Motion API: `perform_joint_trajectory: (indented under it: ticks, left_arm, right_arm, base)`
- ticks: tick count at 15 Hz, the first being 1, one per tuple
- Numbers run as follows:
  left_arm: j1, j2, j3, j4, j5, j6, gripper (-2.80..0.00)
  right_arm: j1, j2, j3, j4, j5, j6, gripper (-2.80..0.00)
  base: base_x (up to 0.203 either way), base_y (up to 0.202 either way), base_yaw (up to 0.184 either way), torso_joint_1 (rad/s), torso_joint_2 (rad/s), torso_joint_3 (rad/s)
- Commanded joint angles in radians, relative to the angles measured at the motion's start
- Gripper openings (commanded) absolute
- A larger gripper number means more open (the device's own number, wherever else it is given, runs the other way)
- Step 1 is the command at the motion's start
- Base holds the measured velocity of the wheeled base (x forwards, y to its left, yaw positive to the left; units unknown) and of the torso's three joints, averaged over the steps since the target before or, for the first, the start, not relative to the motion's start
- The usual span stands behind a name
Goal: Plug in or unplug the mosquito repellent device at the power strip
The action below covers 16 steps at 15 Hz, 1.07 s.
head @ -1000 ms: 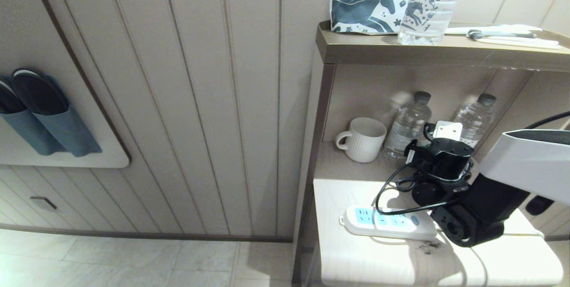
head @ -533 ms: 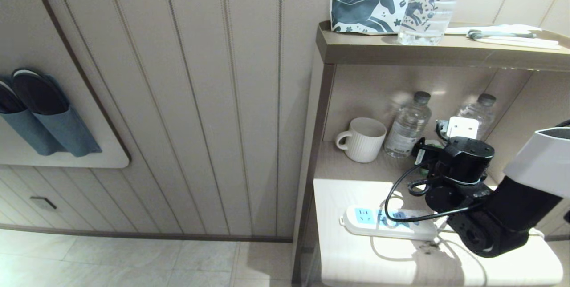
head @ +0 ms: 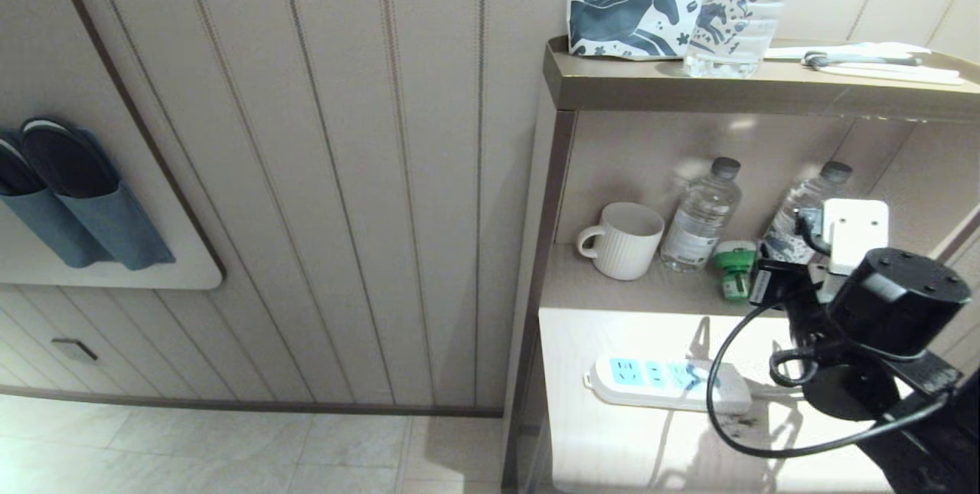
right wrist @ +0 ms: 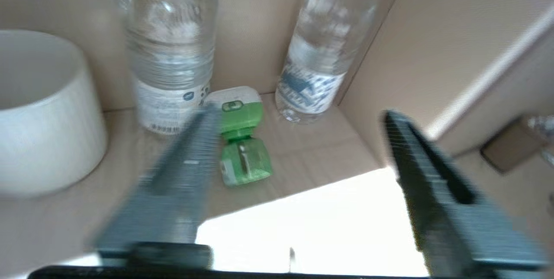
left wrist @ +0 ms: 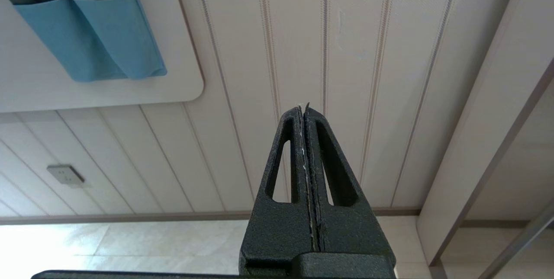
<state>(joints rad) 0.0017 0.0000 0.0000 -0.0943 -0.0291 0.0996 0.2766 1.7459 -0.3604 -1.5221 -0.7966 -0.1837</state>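
Your power strip [head: 664,384] lay flat on the pale lower ledge, every socket bare. Your right gripper [right wrist: 298,151] hung above that ledge's right side, its fingers spread wide and empty. Your left gripper [left wrist: 306,110] faced the panelled wall, pressed closed on nothing. The mosquito repellent device [head: 735,270] lay on its side between two water bottles [head: 700,214], unplugged.

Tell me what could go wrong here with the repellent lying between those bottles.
The device lies on its side between two water bottles; the open right gripper could knock one over if it reaches in. It looks small and lies flat, so the fingers may slip off it. The arm's cable loops over the power strip and might snag.
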Motion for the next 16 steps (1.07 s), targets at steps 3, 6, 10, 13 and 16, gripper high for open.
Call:
perform_joint_trajectory:
  ticks: [3, 6, 10, 13, 16]
  left_arm:
    - [0.001, 0.0, 0.0, -0.001, 0.0, 0.0, -2.8]
    - [0.0, 0.0, 0.0, -0.001, 0.0, 0.0, -2.8]
    - [0.0, 0.0, 0.0, -0.001, 0.0, 0.0, -2.8]
    - [0.0, 0.0, 0.0, -0.001, 0.0, 0.0, -2.8]
    - [0.0, 0.0, 0.0, -0.001, 0.0, 0.0, -2.8]
  right_arm:
    - [0.026, -0.327, 0.107, 0.137, 0.011, -0.035, -2.8]
    - [0.012, -0.552, 0.134, 0.413, 0.047, -0.019, -2.8]
    - [-0.084, -0.807, 0.15, 0.823, 0.176, 0.071, -2.8]
    - [-0.214, -0.993, 0.183, 1.132, 0.415, 0.166, -2.8]
    - [-0.272, -1.186, 0.291, 1.216, 0.561, 0.213, -2.8]
  base:
    - [0.0, 0.0, 0.0, 0.0, 0.0, 0.0]
    - [0.0, 0.0, 0.0, 0.0, 0.0, 0.0]
    - [0.0, 0.0, 0.0, 0.0, 0.0, 0.0]
    - [0.0, 0.0, 0.0, 0.0, 0.0, 0.0]
    - [0.0, 0.0, 0.0, 0.0, 0.0, 0.0]
